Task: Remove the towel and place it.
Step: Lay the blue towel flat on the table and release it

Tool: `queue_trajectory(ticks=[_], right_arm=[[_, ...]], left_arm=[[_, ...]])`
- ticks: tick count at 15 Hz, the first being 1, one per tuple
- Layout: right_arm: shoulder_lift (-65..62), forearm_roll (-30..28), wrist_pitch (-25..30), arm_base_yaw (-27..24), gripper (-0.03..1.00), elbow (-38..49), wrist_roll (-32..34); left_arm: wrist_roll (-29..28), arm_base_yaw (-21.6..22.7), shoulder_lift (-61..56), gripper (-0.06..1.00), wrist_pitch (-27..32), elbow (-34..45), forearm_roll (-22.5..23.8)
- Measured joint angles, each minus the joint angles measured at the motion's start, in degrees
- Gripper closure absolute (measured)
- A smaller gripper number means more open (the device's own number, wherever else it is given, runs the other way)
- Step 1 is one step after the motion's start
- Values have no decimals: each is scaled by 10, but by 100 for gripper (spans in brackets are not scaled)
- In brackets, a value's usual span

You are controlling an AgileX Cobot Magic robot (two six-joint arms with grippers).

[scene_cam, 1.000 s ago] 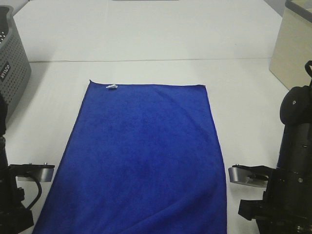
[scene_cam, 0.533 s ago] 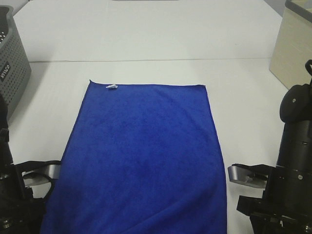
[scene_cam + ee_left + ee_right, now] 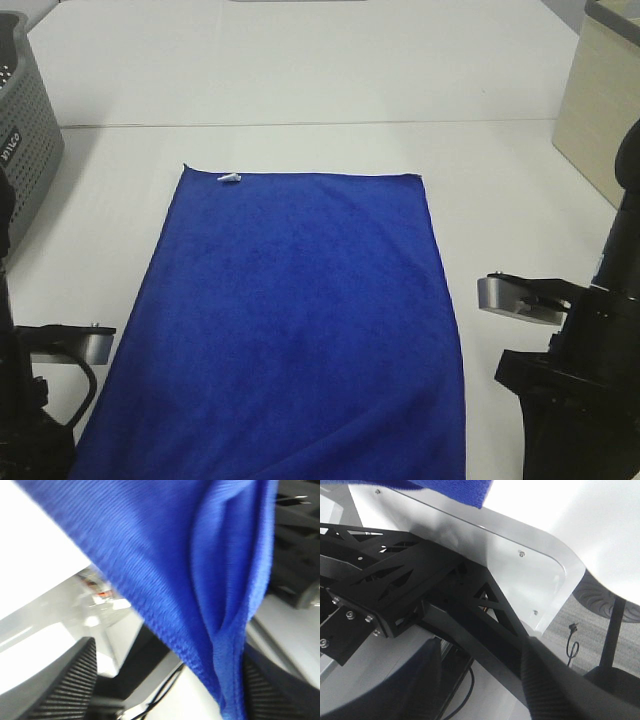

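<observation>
The towel (image 3: 300, 310) is a deep blue plush cloth lying flat on the white table (image 3: 300, 80), with a small white tag (image 3: 230, 178) at its far left corner. Its near edge runs over the table's front edge and hangs in folds in the left wrist view, the towel (image 3: 200, 570). My left gripper (image 3: 167, 652) is open, with the hanging hem between its ribbed fingers (image 3: 75, 680), close to one of them. My right gripper (image 3: 480, 652) is open above the table edge and holds nothing. The towel's corner (image 3: 450, 490) lies below it.
A grey perforated basket (image 3: 25, 130) stands at the far left and a beige box (image 3: 600, 90) at the far right. A black metal frame (image 3: 395, 580) runs under the table edge (image 3: 530, 575) below my right gripper. Both arms stand at the table's front corners.
My left gripper's jaws have opened, and the left arm swung in toward the towel and back out. The right arm has shifted away from the towel's near right edge. The towel lies unmoved.
</observation>
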Motion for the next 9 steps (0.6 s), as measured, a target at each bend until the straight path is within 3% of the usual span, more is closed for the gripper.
queue_trajectory(ticks=[3, 4, 6, 9], right_arm=[[-18, 0, 1, 0, 46, -1, 2], [-18, 0, 1, 0, 46, -1, 2], [-18, 0, 1, 0, 46, -1, 2], [-18, 0, 1, 0, 46, -1, 2]], left_arm=[[-116, -39, -56, 27, 1, 1, 53], [-120, -49, -74, 27, 1, 1, 44], [-84, -58, -95, 27, 3, 1, -17], [-57, -60, -112, 27, 3, 1, -38]])
